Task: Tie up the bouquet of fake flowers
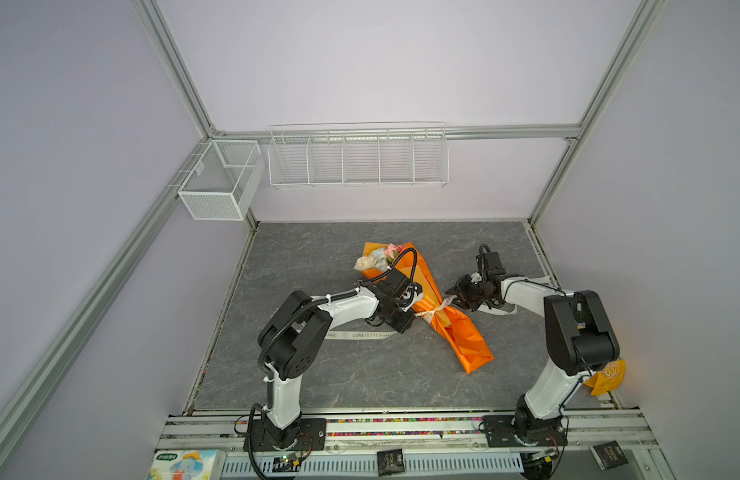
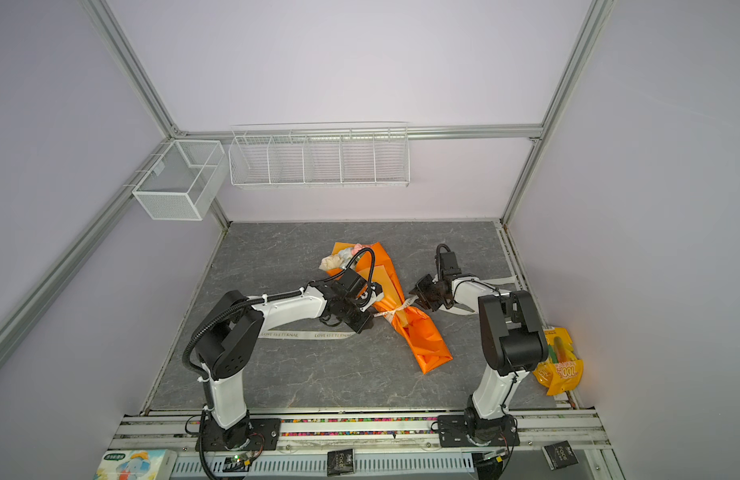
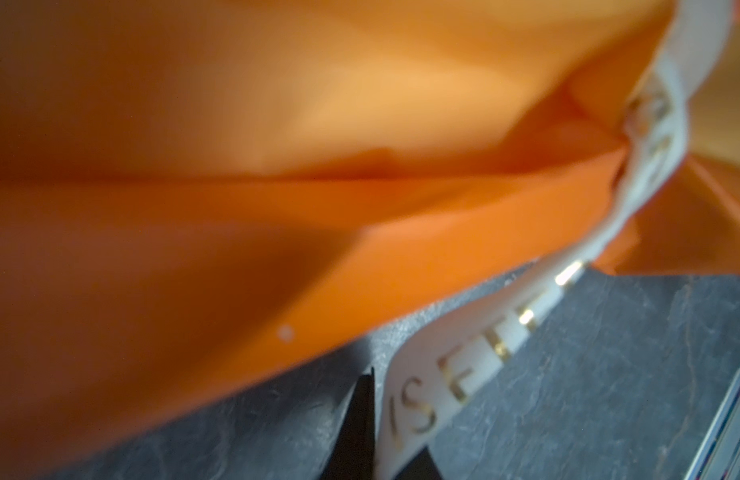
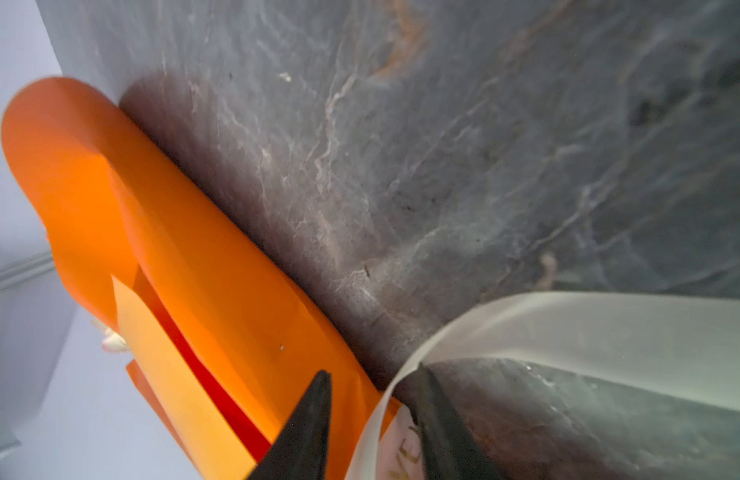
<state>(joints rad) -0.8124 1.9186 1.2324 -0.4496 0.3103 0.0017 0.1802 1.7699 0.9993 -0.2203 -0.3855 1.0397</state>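
Observation:
The bouquet of fake flowers point(image 1: 376, 258) point(image 2: 339, 258) lies slantwise on the grey table, rolled in an orange wrapping sheet point(image 1: 463, 340) point(image 2: 422, 336) point(image 3: 193, 208) point(image 4: 202, 257). Only the pink and cream blooms show, at the far end. A cream lettered ribbon point(image 1: 434, 311) point(image 2: 395, 309) cinches the wrap's middle, and its tails trail over the table to both sides. My left gripper point(image 1: 416, 316) point(image 2: 372, 314) point(image 3: 384, 436) is beside the wrap, shut on the left tail point(image 3: 463, 374). My right gripper point(image 1: 453, 299) point(image 2: 414, 296) point(image 4: 374, 415) stands open at the wrap's other side, the right tail point(image 4: 401, 374) running between its fingers.
White wire baskets point(image 1: 357, 156) and a mesh box point(image 1: 218, 178) hang on the back walls. A yellow snack bag point(image 1: 607, 376) lies by the right arm's base. A tissue pack point(image 1: 185, 465) sits at the front left, beyond the table's rail.

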